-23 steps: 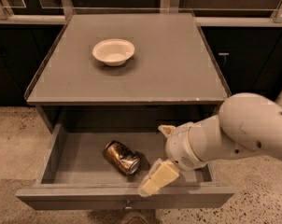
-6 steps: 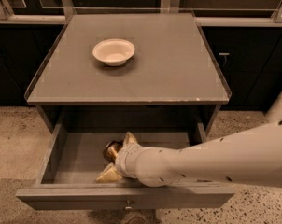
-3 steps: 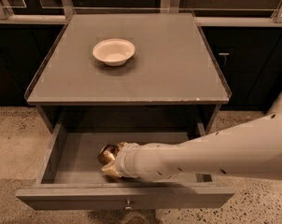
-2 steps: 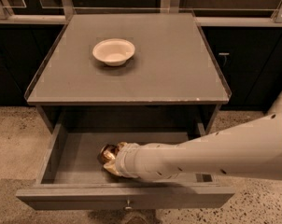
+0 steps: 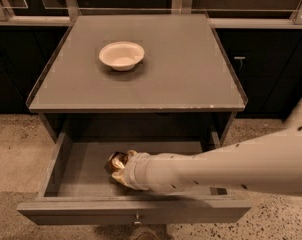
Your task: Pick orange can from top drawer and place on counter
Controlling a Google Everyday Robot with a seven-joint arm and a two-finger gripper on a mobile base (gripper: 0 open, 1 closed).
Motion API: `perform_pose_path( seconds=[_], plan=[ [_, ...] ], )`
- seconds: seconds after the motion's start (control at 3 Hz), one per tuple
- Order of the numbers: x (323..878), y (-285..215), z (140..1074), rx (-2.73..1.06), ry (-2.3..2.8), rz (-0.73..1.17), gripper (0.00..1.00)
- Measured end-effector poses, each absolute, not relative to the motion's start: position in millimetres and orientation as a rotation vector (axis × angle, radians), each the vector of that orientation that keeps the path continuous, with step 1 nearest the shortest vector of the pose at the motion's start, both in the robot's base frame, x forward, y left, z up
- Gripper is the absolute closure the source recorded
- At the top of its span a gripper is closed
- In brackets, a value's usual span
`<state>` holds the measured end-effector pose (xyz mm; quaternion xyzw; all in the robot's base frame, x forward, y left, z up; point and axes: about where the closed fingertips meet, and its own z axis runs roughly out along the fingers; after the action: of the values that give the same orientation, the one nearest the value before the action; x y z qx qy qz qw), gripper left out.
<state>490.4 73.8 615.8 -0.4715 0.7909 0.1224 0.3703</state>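
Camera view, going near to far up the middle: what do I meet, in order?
Knob of the top drawer → orange can on the drawer floor, with the claw right at it → counter front edge → white bowl.

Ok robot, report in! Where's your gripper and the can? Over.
Gripper inside top drawer, at orange can. Can not yet on counter. White bowl sits on counter, rear left.

Grey counter (image 5: 191, 74) occupied by white bowl (image 5: 121, 55) left of centre, top drawer (image 5: 86, 169) drawn open beneath, orange can (image 5: 117, 159) seen within it, gripper (image 5: 120, 167) positioned at the can.
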Motion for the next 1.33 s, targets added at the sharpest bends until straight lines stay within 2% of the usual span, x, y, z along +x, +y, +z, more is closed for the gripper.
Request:
perform_pose_path(
  seconds=[0.67,1.33],
  plan=[
    [465.7,124.1,656.6,-1.510,1.739,0.434,1.00],
    [377.4,125.9,728.2,-1.635,1.574,0.511,1.00]
  ],
)
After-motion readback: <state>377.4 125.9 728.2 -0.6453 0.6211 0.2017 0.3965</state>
